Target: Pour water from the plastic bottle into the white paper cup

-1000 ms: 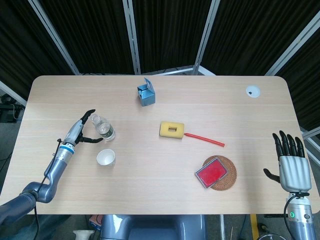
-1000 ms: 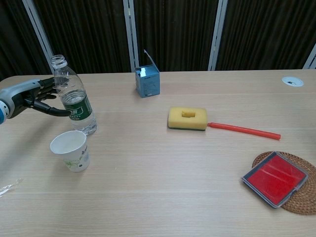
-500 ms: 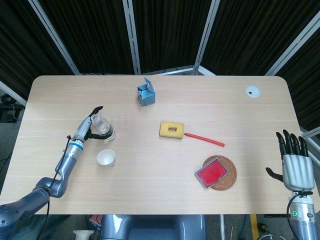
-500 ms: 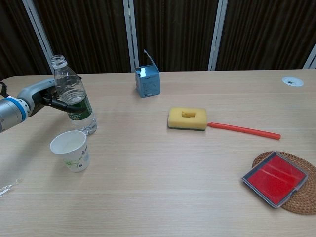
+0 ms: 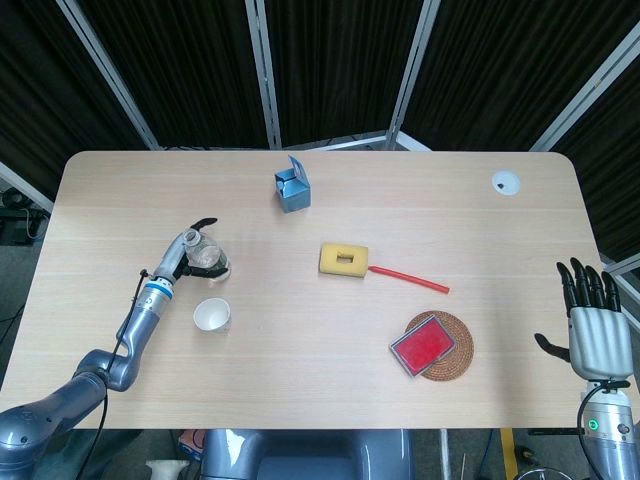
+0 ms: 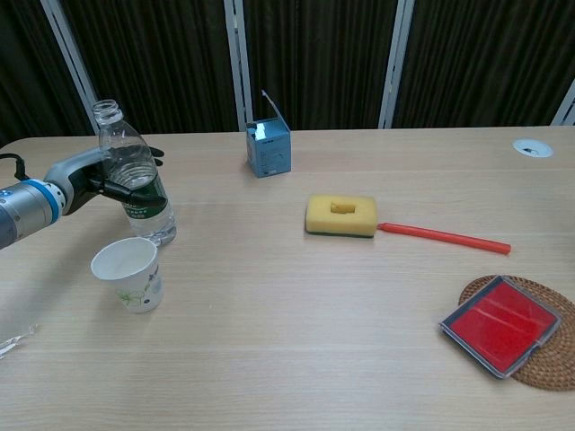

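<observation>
The clear plastic bottle (image 6: 144, 202) with a green label stands upright and uncapped at the table's left; the head view shows the bottle (image 5: 208, 260) from above. The white paper cup (image 6: 128, 272) stands upright just in front of it, and the cup (image 5: 211, 315) shows its open mouth in the head view. My left hand (image 6: 88, 175) cups the bottle from the left, thumb across its front and fingers reaching behind, partly closed; the head view shows this hand (image 5: 182, 250) against the bottle. My right hand (image 5: 594, 322) hangs open above the table's right edge.
A blue carton (image 6: 268, 145) stands at the back. A yellow sponge (image 6: 340, 215) and a red straw (image 6: 444, 236) lie mid-table. A red case (image 6: 500, 323) rests on a woven coaster (image 6: 539, 373) at the right. A white disc (image 6: 532, 147) sits far right.
My left hand has moved in from the left until its thumb and fingers surround the bottle. The bottle and cup have not moved. My right hand has barely moved.
</observation>
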`<state>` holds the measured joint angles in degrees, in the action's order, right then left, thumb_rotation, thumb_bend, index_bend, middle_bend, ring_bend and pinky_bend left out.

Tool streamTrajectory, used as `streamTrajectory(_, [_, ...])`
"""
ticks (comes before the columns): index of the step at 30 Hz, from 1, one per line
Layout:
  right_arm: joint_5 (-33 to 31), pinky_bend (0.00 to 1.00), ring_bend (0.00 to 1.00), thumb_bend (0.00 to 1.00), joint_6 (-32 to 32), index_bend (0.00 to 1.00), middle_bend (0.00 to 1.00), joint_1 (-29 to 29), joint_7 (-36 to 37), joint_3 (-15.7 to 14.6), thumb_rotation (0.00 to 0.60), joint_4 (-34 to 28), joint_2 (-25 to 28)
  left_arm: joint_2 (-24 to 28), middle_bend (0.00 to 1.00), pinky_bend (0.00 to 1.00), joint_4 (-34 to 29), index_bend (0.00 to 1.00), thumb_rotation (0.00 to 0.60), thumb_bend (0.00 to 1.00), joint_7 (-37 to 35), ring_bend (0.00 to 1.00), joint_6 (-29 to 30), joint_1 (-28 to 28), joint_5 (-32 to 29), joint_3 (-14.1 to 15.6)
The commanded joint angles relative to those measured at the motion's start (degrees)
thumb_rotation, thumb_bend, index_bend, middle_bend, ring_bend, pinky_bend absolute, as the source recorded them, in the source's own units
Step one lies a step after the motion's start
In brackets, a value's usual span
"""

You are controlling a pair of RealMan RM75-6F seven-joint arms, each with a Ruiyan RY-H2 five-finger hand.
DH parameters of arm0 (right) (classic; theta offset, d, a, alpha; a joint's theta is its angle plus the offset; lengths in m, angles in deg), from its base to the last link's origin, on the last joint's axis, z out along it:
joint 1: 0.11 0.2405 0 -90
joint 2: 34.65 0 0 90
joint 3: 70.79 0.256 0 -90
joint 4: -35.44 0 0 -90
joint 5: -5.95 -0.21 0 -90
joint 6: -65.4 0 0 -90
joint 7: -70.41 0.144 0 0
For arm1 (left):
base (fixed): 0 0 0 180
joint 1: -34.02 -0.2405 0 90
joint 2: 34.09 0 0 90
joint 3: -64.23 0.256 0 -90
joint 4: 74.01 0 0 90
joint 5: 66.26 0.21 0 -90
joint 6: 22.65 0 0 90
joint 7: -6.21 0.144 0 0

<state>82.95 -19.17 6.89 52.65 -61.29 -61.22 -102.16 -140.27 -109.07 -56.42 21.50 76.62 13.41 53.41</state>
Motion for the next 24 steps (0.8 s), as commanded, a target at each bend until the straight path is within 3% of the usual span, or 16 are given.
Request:
streamTrajectory(1, [-0.03, 0.0, 0.0, 0.0, 0.02, 0.0, 0.0, 0.02, 0.02, -0.05, 0.6, 0.0, 0.06, -0.03, 0.28, 0.25, -0.01, 0.36, 0.6, 0.29, -2.28, 0.17, -0.55, 0.38, 0.2, 0.14])
streamTrajectory(10, [0.04, 0.0, 0.0, 0.0, -0.19, 0.0, 0.0, 0.06, 0.11, -0.21, 0.6, -0.18, 0.27, 0.91, 0.42, 0.34, -0.23, 0.58, 0.6, 0.44, -4.93, 0.28, 0.81, 0.86, 0.68, 0.02])
streamTrajectory(19, [-0.15, 0.0, 0.0, 0.0, -0.08, 0.0, 0.0, 0.15, 0.04, -0.4, 0.6, -0.2, 0.22, 4.99, 0.43, 0.35, -3.97, 0.59, 0.6, 0.48, -3.22, 0.29, 2.97, -0.1, 1.52, 0.86])
streamTrajectory(24, [0.27, 0.0, 0.0, 0.0, -0.35, 0.0, 0.0, 0.03, 0.36, -0.6, 0.6, -0.6, 0.43, 10.86, 0.43, 0.35, -8.31, 0.59, 0.6, 0.51, -0.63, 0.29, 5.3, -0.92, 3.85, 2.58])
